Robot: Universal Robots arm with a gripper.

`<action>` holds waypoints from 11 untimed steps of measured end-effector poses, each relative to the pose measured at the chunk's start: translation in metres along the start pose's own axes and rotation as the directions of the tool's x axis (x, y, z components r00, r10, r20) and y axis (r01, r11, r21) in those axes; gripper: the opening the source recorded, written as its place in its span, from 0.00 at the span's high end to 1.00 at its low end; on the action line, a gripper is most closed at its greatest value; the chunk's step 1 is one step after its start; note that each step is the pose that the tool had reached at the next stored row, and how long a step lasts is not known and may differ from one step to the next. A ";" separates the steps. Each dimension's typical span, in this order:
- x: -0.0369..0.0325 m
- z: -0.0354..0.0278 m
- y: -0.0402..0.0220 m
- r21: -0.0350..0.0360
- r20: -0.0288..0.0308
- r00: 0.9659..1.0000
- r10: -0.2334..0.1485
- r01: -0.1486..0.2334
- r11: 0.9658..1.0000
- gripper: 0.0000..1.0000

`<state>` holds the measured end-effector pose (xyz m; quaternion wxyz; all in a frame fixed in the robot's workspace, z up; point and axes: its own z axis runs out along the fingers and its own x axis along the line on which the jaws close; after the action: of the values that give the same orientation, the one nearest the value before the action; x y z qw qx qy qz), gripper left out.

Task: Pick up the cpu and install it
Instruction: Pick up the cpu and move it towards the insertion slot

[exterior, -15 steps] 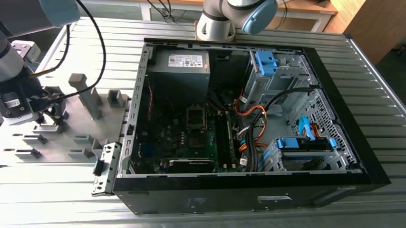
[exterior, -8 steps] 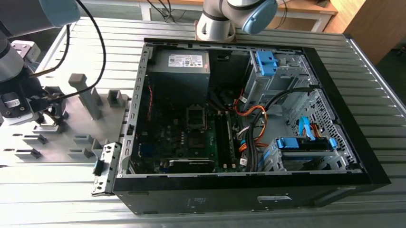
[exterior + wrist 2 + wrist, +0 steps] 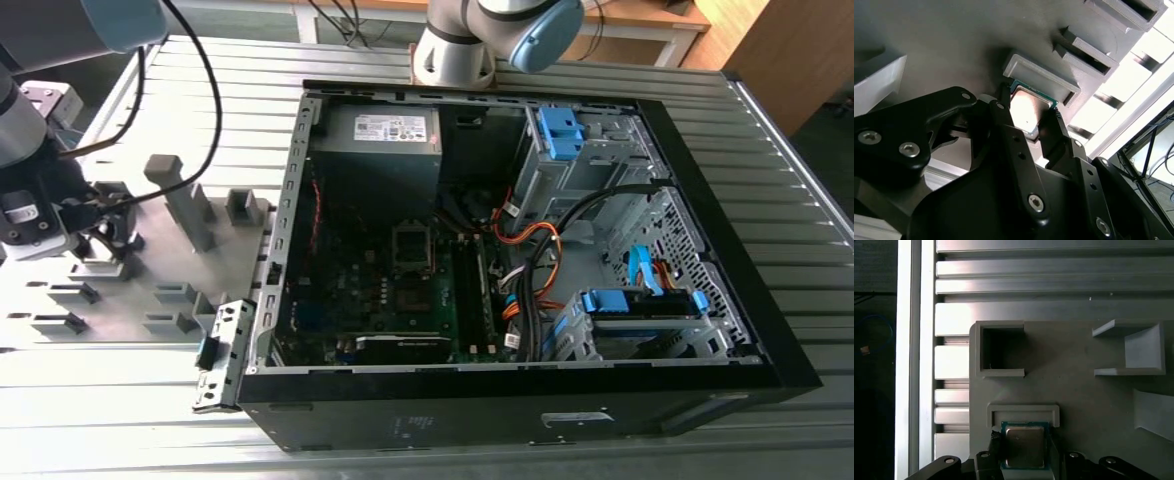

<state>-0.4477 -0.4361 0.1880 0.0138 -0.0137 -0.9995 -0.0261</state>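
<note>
Second wrist view shows the black two-finger gripper [image 3: 1027, 116] closed on the small square tan-grey metallic cpu [image 3: 1024, 106], fingers [image 3: 1004, 107] pressing its opposite edges. That chip sits at a raised grey plastic frame [image 3: 1039, 75] on the fixture plate [image 3: 134, 312], at the exterior view's left of the black computer case [image 3: 467, 420].

second wrist view: gripper [image 3: 1025, 106] hides the sides of the cpu [image 3: 1029, 101] from us | exterior view: arm [image 3: 20, 130] cut off around 10 o'clock

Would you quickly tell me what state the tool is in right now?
Tool: closed on the cpu, gripping it by two opposite edges at the grey fixture pocket.
</note>
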 end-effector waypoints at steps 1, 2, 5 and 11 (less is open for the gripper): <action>0.0000 -0.0010 0.0000 0.000 0.000 1.000 0.000 0.000 1.000 0.53; 0.0001 -0.0019 0.0001 0.000 0.000 1.000 0.000 0.000 1.000 0.53; 0.0001 -0.0042 0.0002 0.000 0.000 1.000 0.000 0.000 1.000 0.53; 0.0002 -0.0118 0.0006 0.000 0.000 1.000 0.000 0.000 1.000 0.53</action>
<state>-0.4476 -0.4361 0.1998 0.0138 -0.0137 -0.9995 -0.0261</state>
